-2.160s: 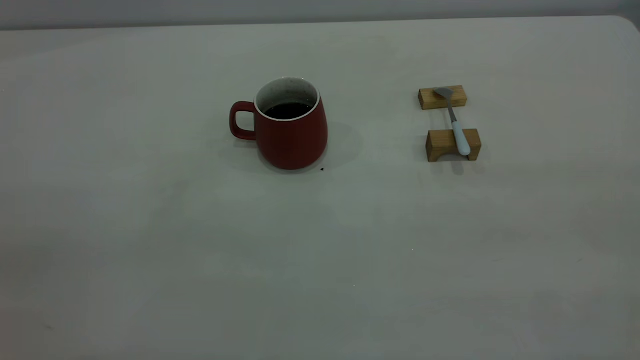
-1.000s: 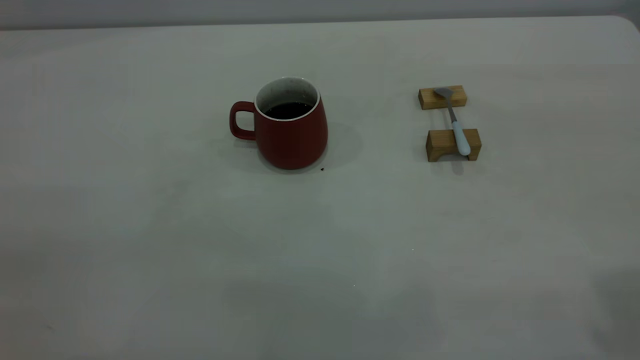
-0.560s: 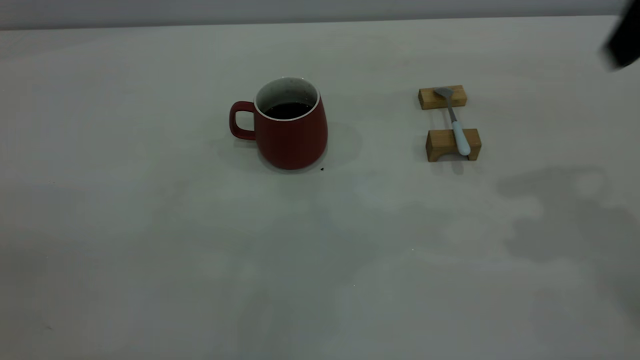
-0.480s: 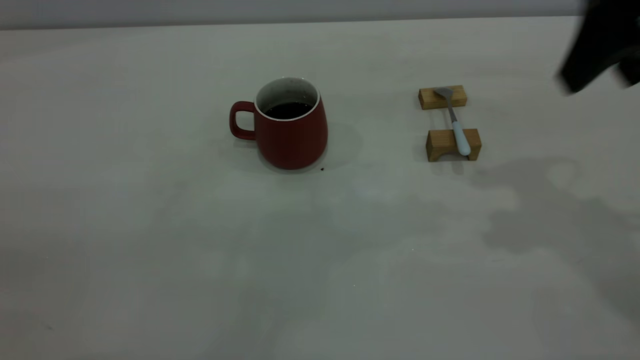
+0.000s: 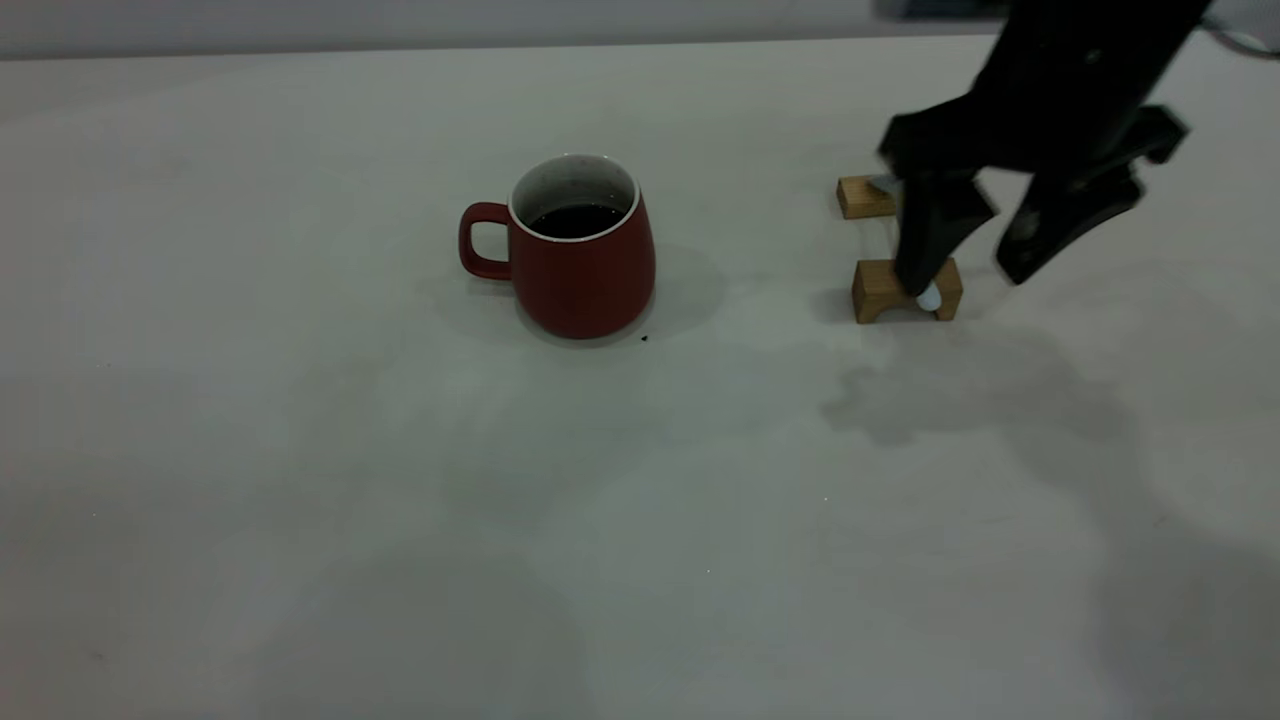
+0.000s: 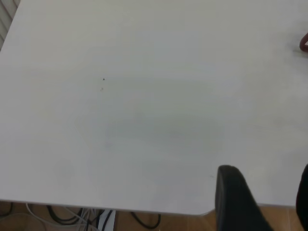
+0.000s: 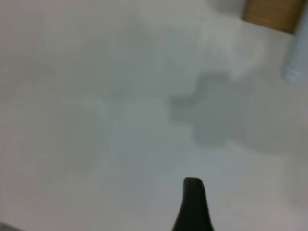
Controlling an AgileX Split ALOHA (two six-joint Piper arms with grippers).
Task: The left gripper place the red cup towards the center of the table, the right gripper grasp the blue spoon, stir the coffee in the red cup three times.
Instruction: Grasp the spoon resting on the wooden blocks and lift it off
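The red cup [image 5: 585,262] stands upright near the middle of the table [image 5: 300,500], handle to the left, with dark coffee [image 5: 575,220] inside. The blue spoon [image 5: 930,298] lies across two wooden blocks, mostly hidden behind one black finger; its pale handle [image 7: 294,53] shows in the right wrist view. My right gripper [image 5: 962,278] is open and hangs over the spoon and the near block, touching nothing that I can see. My left gripper [image 6: 269,192] is open over the table's near edge, far from the cup, whose red sliver [image 6: 304,42] shows at the view's border.
The near wooden block [image 5: 880,290] and the far wooden block [image 5: 862,197] stand right of the cup. A small dark speck [image 5: 644,338] lies by the cup's base. Cables [image 6: 86,216] and floor show beyond the table edge.
The right arm has swung in from the upper right and come down over the spoon and blocks. Cup and spoon have not moved.
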